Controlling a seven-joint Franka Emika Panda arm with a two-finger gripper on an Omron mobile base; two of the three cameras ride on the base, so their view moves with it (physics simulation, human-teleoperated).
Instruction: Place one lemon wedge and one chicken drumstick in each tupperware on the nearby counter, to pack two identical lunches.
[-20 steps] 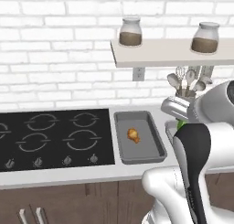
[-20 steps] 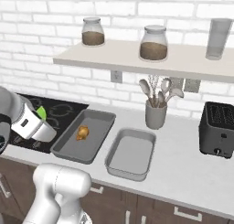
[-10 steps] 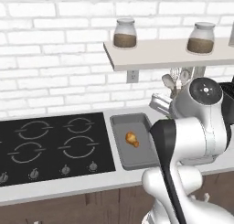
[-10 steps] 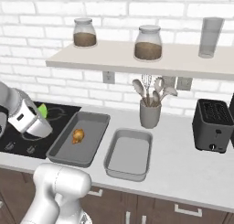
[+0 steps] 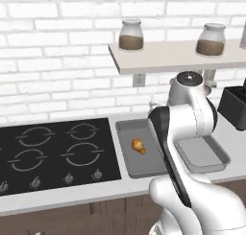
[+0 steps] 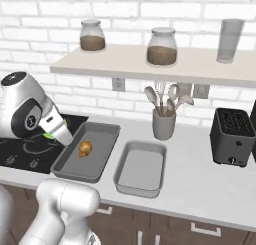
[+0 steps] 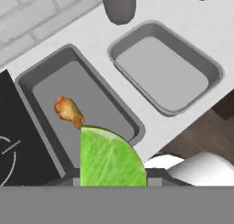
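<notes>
Jaws clamped on lemon wedge [image 7: 111,157]; lower over tupperware [image 7: 45,79] beside chicken drumstick [image 7: 68,111], release clear of its rim, not onto stovetop [image 5: 55,150].

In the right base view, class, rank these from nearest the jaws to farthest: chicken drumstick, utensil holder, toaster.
1. Chicken drumstick, in the tupperware beside the gripper.
2. Utensil holder, mid-counter by the wall.
3. Toaster, far right.

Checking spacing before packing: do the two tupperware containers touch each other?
Apart. In the hand view, a strip of counter separates the drumstick's tupperware from the empty tupperware.
</notes>
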